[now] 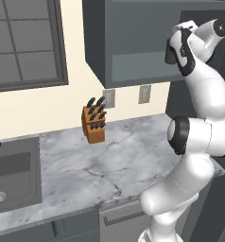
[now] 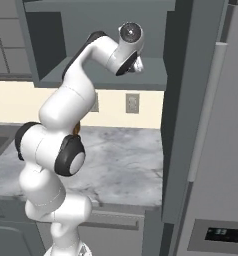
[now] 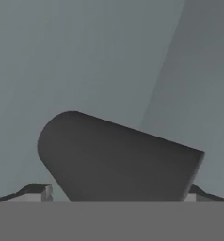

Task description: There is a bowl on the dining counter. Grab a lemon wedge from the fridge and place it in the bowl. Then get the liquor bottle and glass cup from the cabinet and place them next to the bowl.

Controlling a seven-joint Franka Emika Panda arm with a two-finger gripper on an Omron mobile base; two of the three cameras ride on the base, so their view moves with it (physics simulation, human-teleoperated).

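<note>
Glass cup (image 3: 118,157) is sitting dead ahead of the hand (image 3: 117,192) inside the cabinet (image 1: 133,56), its long axis lying tilted across the view, body between the fingertips (image 3: 38,192). Hand is standing wide, gripping nothing yet.

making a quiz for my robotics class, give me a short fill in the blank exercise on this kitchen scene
1. The gripper has reached into the dark grey wall ____.
2. In the hand view, the dark grey glass cup sits between the two finger tips, whose jaws stand ____.
3. The brown knife block stands on the marble worktop below a wall ____.
4. At the left end of the worktop is a ____.

Missing words: cabinet; open; outlet; sink
</note>
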